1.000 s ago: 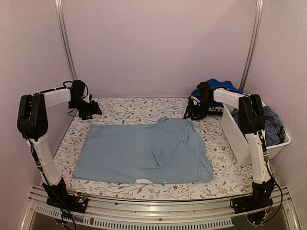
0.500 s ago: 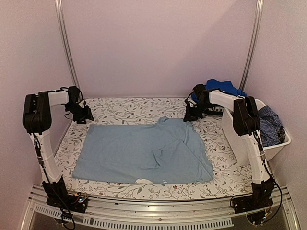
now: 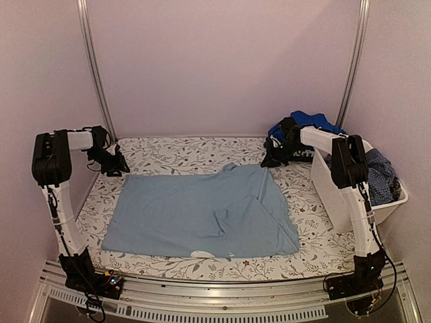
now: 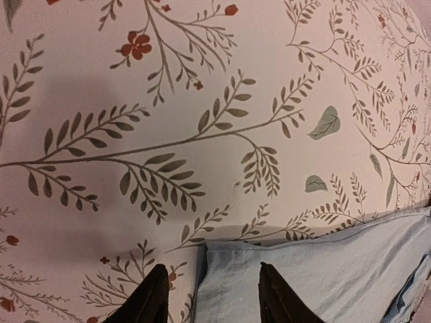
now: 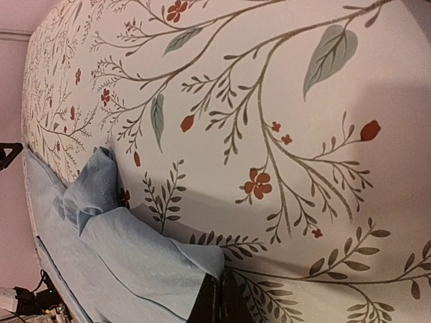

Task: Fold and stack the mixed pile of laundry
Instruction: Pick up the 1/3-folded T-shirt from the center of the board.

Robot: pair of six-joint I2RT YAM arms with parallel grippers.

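Note:
The large pale blue garment [image 3: 195, 208] lies spread flat on the patterned table cover [image 3: 188, 151]. My left gripper [image 3: 120, 168] is low at its far left corner. In the left wrist view the left gripper [image 4: 212, 289] is open, and the garment's corner [image 4: 323, 269] lies flat between its dark fingertips [image 4: 151, 299]. My right gripper [image 3: 269, 161] is at the far right corner. In the right wrist view the right gripper [image 5: 219, 296] is shut, with the garment's edge [image 5: 135, 256] pinched in it. A royal blue garment [image 3: 310, 121] lies behind the tub and a dark blue check one [image 3: 380, 178] sits in the tub.
A white plastic tub [image 3: 337, 195] stands at the right edge of the table, beside the right arm. Metal frame posts rise at the back corners. The garment's right half carries a raised fold [image 3: 236, 212].
The left gripper has moved back and left, down onto the far left corner, its jaws narrowing. The right gripper has closed on the far right corner.

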